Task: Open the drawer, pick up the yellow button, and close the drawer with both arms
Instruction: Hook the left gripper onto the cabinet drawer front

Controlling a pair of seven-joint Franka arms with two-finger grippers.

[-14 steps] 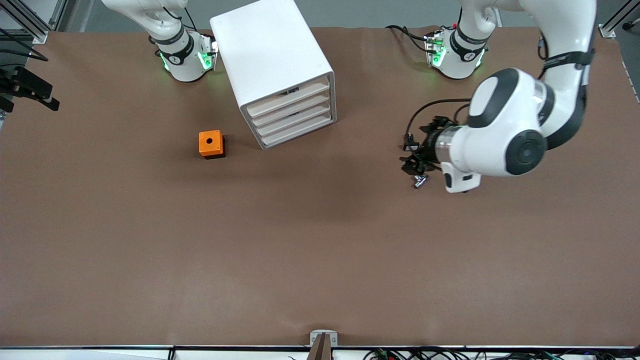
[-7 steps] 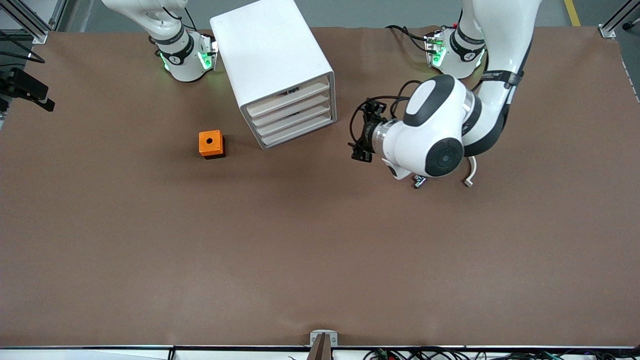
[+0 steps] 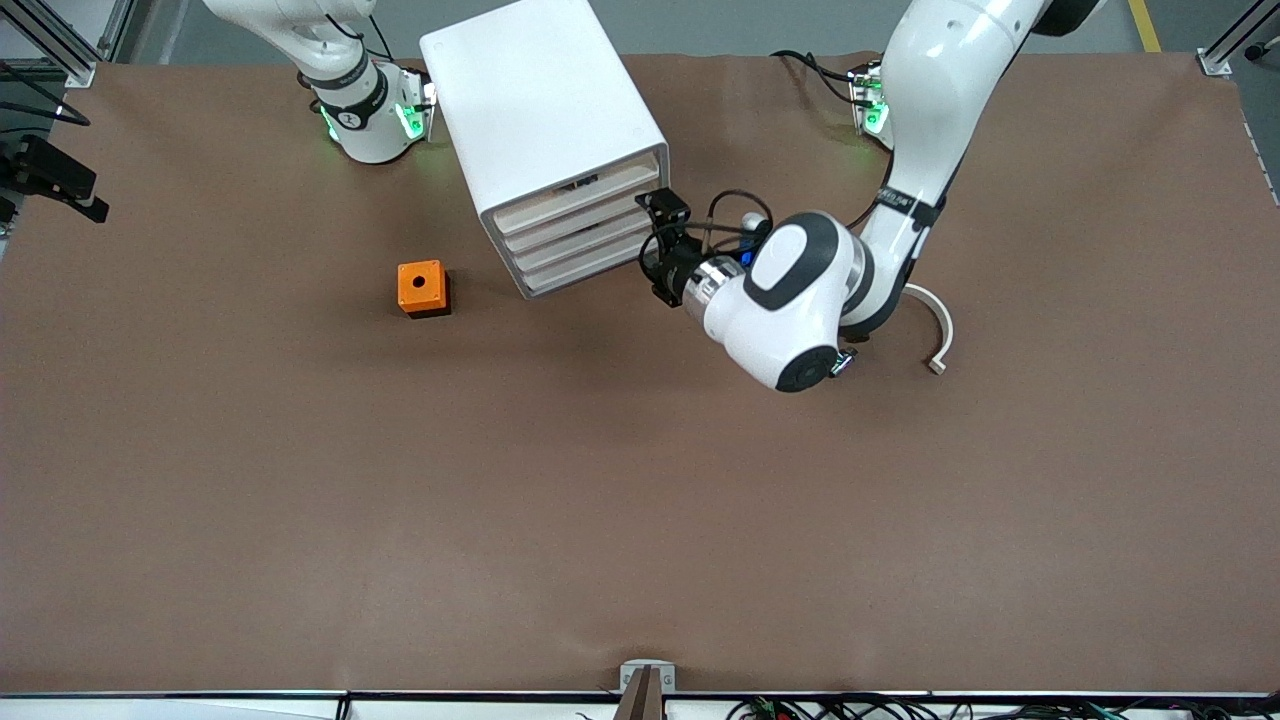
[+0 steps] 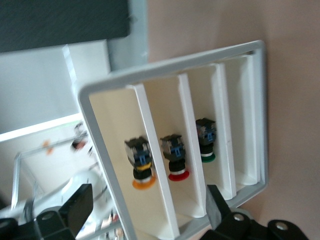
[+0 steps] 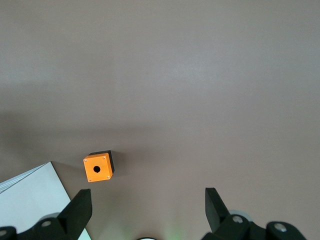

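Note:
The white cabinet [image 3: 540, 110] stands near the right arm's base, its four drawers facing the front camera. The top drawer [image 3: 575, 190] looks closed. In the left wrist view the button [image 4: 140, 165], with its orange cap, black body and blue end, lies inside the top drawer [image 4: 117, 125]. My left gripper [image 3: 650, 245] is open and empty, right at the drawer fronts on the side toward the left arm's end of the table. It also shows in its wrist view [image 4: 146, 210]. My right gripper [image 5: 146, 210] is open and empty, high over the table near the orange cube [image 5: 98, 167].
The lower drawers hold a red-capped button [image 4: 176, 159] and a green-capped one [image 4: 206, 141]. The orange cube with a hole [image 3: 421, 288] sits beside the cabinet toward the right arm's end. A small metal part [image 3: 840, 364] and a white curved piece [image 3: 937, 335] lie under the left arm.
My left arm has swung from the left arm's end of the table over to the cabinet, bringing its gripper to the drawer fronts. The right arm's visible base has not moved.

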